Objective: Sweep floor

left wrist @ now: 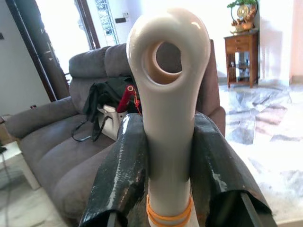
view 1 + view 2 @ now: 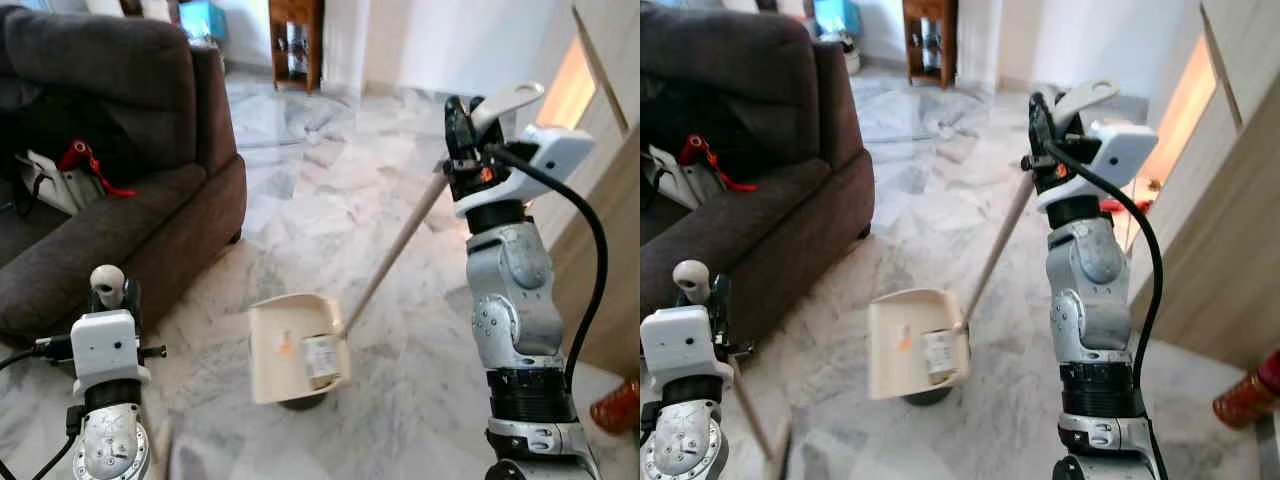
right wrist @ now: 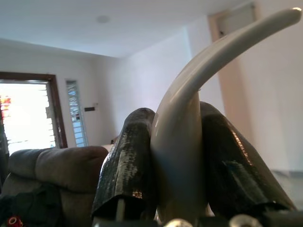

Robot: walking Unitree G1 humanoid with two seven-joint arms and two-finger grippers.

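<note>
Left wrist view: left fingers [image 1: 118,179] clamp the broom handle [image 1: 168,94] below its eyelet. Right fingers [image 3: 128,165] grip the dustpan handle [image 3: 189,123]; the dustpan [image 2: 290,345] is over a dark round object on the marble floor [image 2: 330,210]. Broom head seems cut off.

A dark grey sofa [image 2: 130,200] is seen at the left, with a white bag [image 2: 50,180] and red straps [image 2: 88,162] laid on its seat. A wooden cabinet [image 2: 296,40] is placed against the far wall.
</note>
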